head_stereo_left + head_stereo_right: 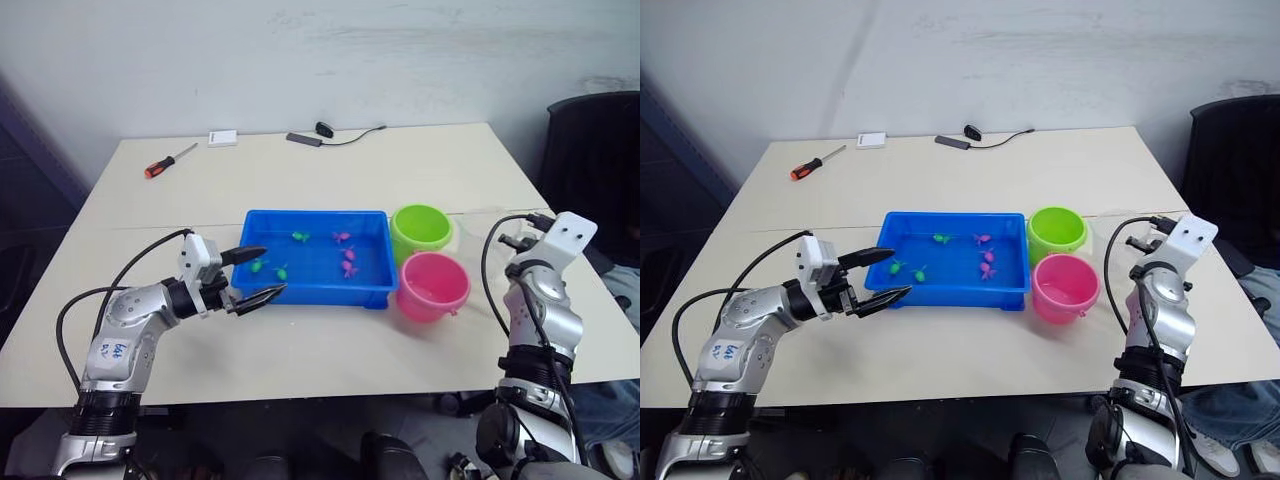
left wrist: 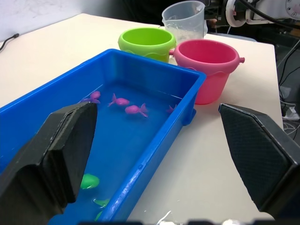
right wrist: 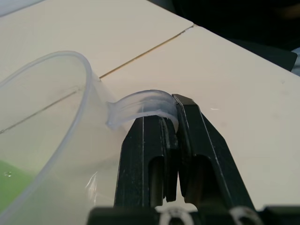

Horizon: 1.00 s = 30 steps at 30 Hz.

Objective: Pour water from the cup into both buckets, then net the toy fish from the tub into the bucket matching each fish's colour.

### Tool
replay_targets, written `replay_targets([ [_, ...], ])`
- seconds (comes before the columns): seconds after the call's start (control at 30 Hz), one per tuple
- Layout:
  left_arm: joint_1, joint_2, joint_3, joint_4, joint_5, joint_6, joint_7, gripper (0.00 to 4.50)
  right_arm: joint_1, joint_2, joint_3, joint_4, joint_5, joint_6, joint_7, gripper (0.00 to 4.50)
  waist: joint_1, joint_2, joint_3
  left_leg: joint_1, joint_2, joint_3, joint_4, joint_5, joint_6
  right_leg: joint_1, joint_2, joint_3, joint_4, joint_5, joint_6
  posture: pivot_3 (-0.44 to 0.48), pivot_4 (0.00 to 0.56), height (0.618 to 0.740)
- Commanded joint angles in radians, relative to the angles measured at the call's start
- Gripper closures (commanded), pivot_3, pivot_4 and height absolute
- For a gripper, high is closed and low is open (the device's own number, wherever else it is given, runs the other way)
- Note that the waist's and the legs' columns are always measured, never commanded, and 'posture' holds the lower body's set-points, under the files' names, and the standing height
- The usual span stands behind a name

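Pinching the cup [image 3: 51, 140] by its handle, the right gripper [image 3: 174, 110] has both fingers pressed onto the thin plastic loop. The cup stands on the table [image 1: 300, 350] at 3 o'clock of the green bucket [image 1: 421, 228] and near the pink bucket [image 1: 432, 285], which sits at 6 o'clock of the green one. The tub [image 1: 318, 290] lies at 9 o'clock of the buckets and holds water and the fish [image 1: 348, 268].

The left gripper [image 1: 252, 275] is spread wide and holds nothing, hovering at the tub's 9 o'clock end.

Handling judgement: the cup is light, thin-walled and smooth, so it can pivot about the pinched handle when tilted. Take hold low on the handle, close to the wall. The buckets are light and may slide if bumped.
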<state>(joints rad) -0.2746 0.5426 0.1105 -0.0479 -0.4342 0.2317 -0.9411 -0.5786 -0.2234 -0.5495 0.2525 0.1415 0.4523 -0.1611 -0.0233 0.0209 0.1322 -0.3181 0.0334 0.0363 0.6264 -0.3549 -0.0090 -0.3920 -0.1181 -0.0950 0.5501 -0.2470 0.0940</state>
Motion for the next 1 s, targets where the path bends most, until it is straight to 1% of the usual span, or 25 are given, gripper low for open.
replay_targets([
  [0.03, 0.007, 0.027, 0.031, -0.051, -0.027, 0.004, -0.007, 0.0, 0.015, -0.02, 0.039, 0.017, -0.027, -0.017, -0.032, 4.43, -0.003, 0.0, 0.0, 0.0, 0.0, 0.0, 0.0, 0.0, 0.0, 0.0, 0.0, 0.0, 0.0, 0.0, 0.0, 0.0, 0.15, 0.74],
  [0.07, 0.009, 0.03, 0.032, -0.053, -0.028, 0.005, -0.007, 0.0, 0.02, -0.026, 0.046, 0.02, -0.034, -0.004, -0.042, 4.43, -0.005, 0.0, 0.0, 0.0, 0.0, 0.0, 0.0, 0.0, 0.0, 0.0, 0.0, 0.001, 0.0, 0.0, 0.0, 0.0, 0.15, 0.74],
  [0.13, 0.013, 0.035, 0.034, -0.057, -0.031, 0.008, -0.007, 0.0, 0.033, -0.035, 0.058, 0.018, -0.036, 0.017, -0.05, 3.7, -0.005, -0.001, 0.0, 0.001, 0.0, 0.0, 0.0, 0.0, 0.0, 0.0, 0.0, 0.002, 0.0, 0.0, 0.0, 0.0, 0.15, 0.74],
  [0.17, 0.014, 0.036, 0.034, -0.057, -0.033, 0.008, -0.006, 0.0, 0.036, -0.038, 0.062, 0.016, -0.035, 0.02, -0.051, 3.44, -0.004, -0.001, 0.0, 0.002, 0.001, 0.0, 0.0, 0.0, 0.0, 0.0, 0.0, 0.003, 0.0, 0.0, 0.0, 0.0, 0.15, 0.74],
  [0.2, 0.014, 0.037, 0.034, -0.058, -0.033, 0.008, -0.006, 0.0, 0.053, -0.047, 0.07, -0.007, -0.039, 0.051, -0.049, 3.0, -0.004, -0.001, 0.0, 0.001, 0.002, 0.0, 0.0, 0.0, 0.0, 0.0, 0.0, 0.003, 0.0, 0.0, 0.0, 0.0, 0.15, 0.74],
  [0.23, 0.015, 0.038, 0.034, -0.058, -0.034, 0.008, -0.005, 0.0, 0.066, -0.053, 0.075, -0.025, -0.042, 0.074, -0.049, 2.45, -0.003, -0.001, 0.0, 0.001, 0.002, -0.001, 0.0, 0.0, 0.0, 0.0, 0.0, 0.003, 0.0, 0.0, 0.0, 0.0, 0.15, 0.74],
  [0.27, 0.015, 0.038, 0.033, -0.058, -0.034, 0.008, -0.005, 0.0, 0.088, -0.067, 0.088, -0.054, -0.047, 0.105, -0.04, 2.26, -0.003, -0.001, 0.0, 0.001, 0.002, -0.001, 0.0, 0.0, 0.0, 0.0, 0.0, 0.003, 0.0, 0.0, 0.0, 0.0, 0.15, 0.74],
  [0.3, 0.015, 0.038, 0.033, -0.058, -0.035, 0.008, -0.005, 0.0, 0.108, -0.077, 0.093, -0.083, -0.045, 0.13, -0.034, 1.57, -0.002, 0.0, 0.0, 0.001, 0.002, -0.001, 0.0, 0.0, 0.0, 0.0, 0.0, 0.003, -0.001, 0.0, 0.0, 0.0, 0.15, 0.74],
  [0.33, 0.014, 0.038, 0.032, -0.059, -0.035, 0.008, -0.005, 0.0, 0.126, -0.084, 0.094, -0.11, -0.041, 0.157, -0.029, 1.23, -0.002, 0.0, 0.0, 0.001, 0.002, -0.001, 0.0, 0.0, 0.0, 0.0, 0.0, 0.003, -0.001, 0.0, 0.0, 0.0, 0.15, 0.74],
  [0.5, 0.007, 0.032, 0.023, -0.054, -0.034, 0.008, -0.006, 0.0, 0.218, -0.125, 0.115, -0.252, -0.037, 0.292, 0.003, 1.23, -0.002, 0.0, 0.0, 0.001, 0.002, 0.0, -0.001, 0.0, 0.001, 0.0, -0.001, 0.004, -0.002, -0.002, -0.003, 0.0, 0.15, 0.74],
  [0.57, 0.001, 0.028, 0.018, -0.05, -0.032, 0.008, -0.007, 0.0, 0.252, -0.14, 0.124, -0.307, -0.034, 0.34, 0.024, 1.23, -0.002, 0.0, 0.0, 0.001, 0.003, 0.0, -0.001, 0.0, 0.001, 0.0, -0.001, 0.004, -0.008, -0.003, -0.005, 0.0, 0.15, 0.74],
  [0.7, -0.013, 0.022, 0.006, -0.036, -0.027, 0.006, -0.01, 0.0, 0.291, -0.171, 0.14, -0.396, -0.022, 0.448, 0.074, 1.23, -0.001, 0.0, 0.0, 0.001, 0.003, 0.0, -0.003, 0.0, 0.001, 0.0, -0.001, 0.004, -0.01, -0.003, -0.005, 0.0, 0.15, 0.74],
  [0.83, -0.024, 0.015, -0.003, -0.027, -0.023, 0.005, -0.012, 0.0, 0.293, -0.182, 0.145, -0.426, -0.008, 0.547, 0.103, 1.23, -0.001, -0.001, 0.0, 0.001, 0.003, 0.0, -0.003, 0.0, 0.001, 0.0, -0.001, 0.004, -0.011, -0.003, -0.005, 0.0, 0.15, 0.74],
  [0.9, -0.03, 0.01, -0.01, -0.027, -0.02, 0.007, -0.009, 0.0, 0.287, -0.167, 0.142, -0.421, 0.007, 0.577, 0.118, 1.23, 0.0, -0.002, 0.0, 0.001, 0.003, 0.0, -0.003, 0.0, 0.001, 0.0, -0.001, 0.003, -0.011, -0.003, -0.005, 0.0, 0.15, 0.74],
  [1.0, -0.036, 0.004, -0.018, -0.034, -0.017, 0.011, -0.003, 0.0, 0.251, -0.102, 0.087, -0.376, 0.026, 0.591, 0.078, 1.23, -0.001, -0.002, 0.0, 0.001, 0.003, 0.0, -0.003, 0.0, 0.001, 0.0, -0.001, 0.003, -0.011, -0.003, -0.005, 0.0, 0.15, 0.74],
])
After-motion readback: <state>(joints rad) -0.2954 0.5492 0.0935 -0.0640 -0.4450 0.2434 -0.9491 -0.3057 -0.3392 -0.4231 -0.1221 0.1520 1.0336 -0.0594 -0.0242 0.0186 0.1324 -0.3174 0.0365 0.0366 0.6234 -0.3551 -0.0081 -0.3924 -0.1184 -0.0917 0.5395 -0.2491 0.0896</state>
